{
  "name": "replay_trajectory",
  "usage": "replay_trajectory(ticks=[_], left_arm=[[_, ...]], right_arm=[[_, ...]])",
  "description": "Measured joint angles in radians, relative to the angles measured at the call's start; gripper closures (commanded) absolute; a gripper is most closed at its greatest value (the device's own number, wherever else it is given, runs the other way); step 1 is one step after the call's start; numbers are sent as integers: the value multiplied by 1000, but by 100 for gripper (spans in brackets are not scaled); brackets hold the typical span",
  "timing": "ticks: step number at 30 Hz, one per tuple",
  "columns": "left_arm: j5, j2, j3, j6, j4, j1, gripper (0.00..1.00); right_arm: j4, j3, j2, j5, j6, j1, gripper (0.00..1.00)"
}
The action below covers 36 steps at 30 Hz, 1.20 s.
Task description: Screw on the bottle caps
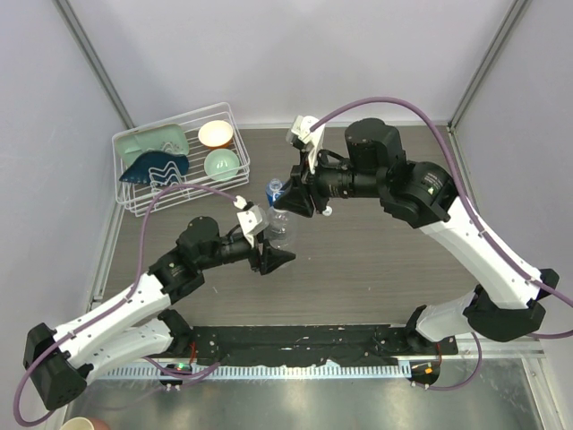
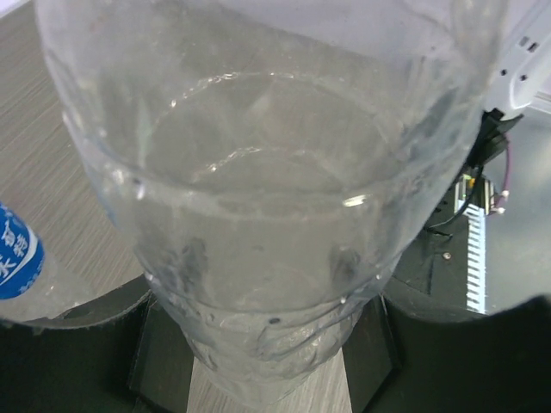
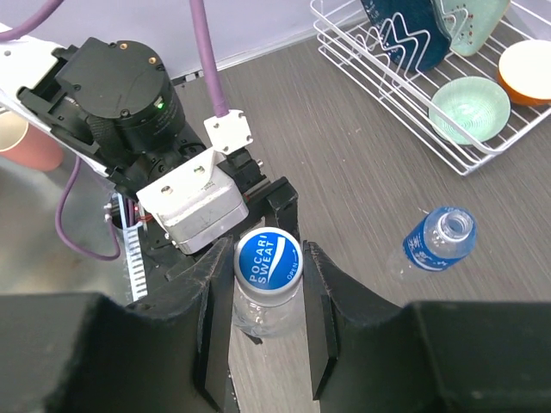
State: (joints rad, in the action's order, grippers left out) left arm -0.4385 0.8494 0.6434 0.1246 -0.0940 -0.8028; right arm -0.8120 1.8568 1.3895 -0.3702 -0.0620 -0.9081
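The plain clear bottle [image 1: 281, 229] is held upright above mid-table. My left gripper [image 1: 273, 258] is shut on its lower body, which fills the left wrist view [image 2: 258, 215]. A round cap [image 3: 269, 255] with a blue printed top and white rim sits on the bottle's neck. My right gripper [image 3: 269, 268] is above it, with one finger against each side of the cap. The blue-labelled bottle [image 3: 439, 241] stands just beyond with its mouth open and no cap on it; it also shows in the top view [image 1: 275, 191] and the left wrist view [image 2: 17, 258]. A second, white cap lies on the table.
A white wire rack [image 1: 134, 193] at the back left holds a cream bowl [image 1: 217, 134], a green bowl [image 1: 222, 164] and green and blue dishes. A pink cup [image 3: 26, 138] stands off the table's near left corner. The black base rail [image 1: 295, 340] runs along the near edge.
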Motion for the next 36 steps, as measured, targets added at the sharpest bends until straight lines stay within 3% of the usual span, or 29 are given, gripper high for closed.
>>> replay_trajectory(ticks=[10,23,28,29,33,36], left_arm=[[130,14,-14,-35,-9,0,100],[279,52,-13,-79,-18,0,100],[309,64,-13,-82,-13,0,100],[312,66,-12,-83,-13,0,100],[323,67,-11,-85,-15,-1,100],[330,67,-11,-85,-21,-1,100]], right_arm=[[82,-82,-21,156,118,-24,99],[39,-21,50,627,270,-185,99],[24,-15,66,713,318,-206,99],[23,-15,66,728,328,-210,98],[31,-21,65,774,343,-228,76],[38,-22,64,793,345,-235,69]])
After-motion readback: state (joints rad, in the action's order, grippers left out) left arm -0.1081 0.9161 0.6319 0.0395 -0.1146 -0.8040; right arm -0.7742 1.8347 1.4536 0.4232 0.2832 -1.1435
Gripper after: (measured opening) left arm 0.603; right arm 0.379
